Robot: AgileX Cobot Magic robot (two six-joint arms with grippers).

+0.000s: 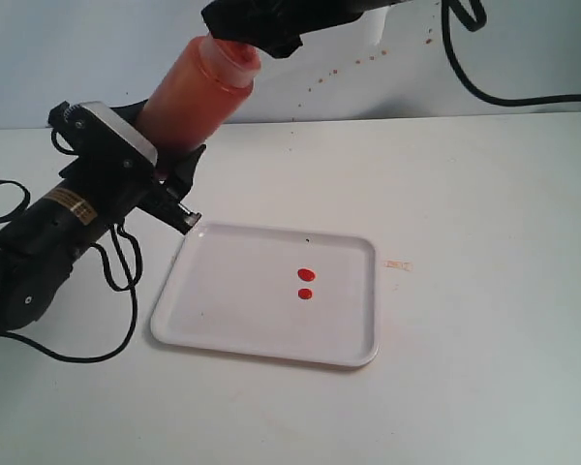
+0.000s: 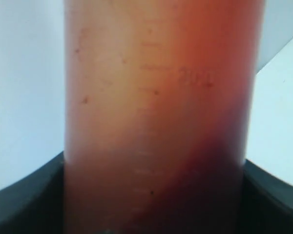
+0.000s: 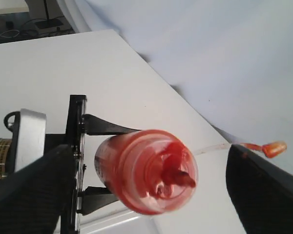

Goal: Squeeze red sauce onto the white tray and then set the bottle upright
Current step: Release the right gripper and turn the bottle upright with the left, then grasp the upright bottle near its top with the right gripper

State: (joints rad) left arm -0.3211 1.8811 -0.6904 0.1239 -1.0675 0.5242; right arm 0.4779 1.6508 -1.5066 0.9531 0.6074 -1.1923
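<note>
The bottle (image 1: pixel 198 92), translucent orange-red with dark red sauce inside, is tilted with its cap up and to the right, above the tray's back-left corner. My left gripper (image 1: pixel 174 170) is shut on its lower body, and the bottle (image 2: pixel 154 122) fills the left wrist view between the dark fingers (image 2: pixel 19 204). My right gripper (image 1: pixel 261 24) hangs open at the bottle's top. In the right wrist view its fingers (image 3: pixel 29 185) stand wide on either side of the cap and red nozzle (image 3: pixel 178 176) without touching. Two drops of red sauce (image 1: pixel 307 274) lie on the white tray (image 1: pixel 223 329).
A small pale label (image 1: pixel 397 264) lies on the table right of the tray. A black cable (image 1: pixel 484 87) hangs at the back right. Red-brown specks (image 1: pixel 339 73) dot the wall. A small orange piece on a pale strap (image 3: pixel 273 147) sticks out beside the right finger.
</note>
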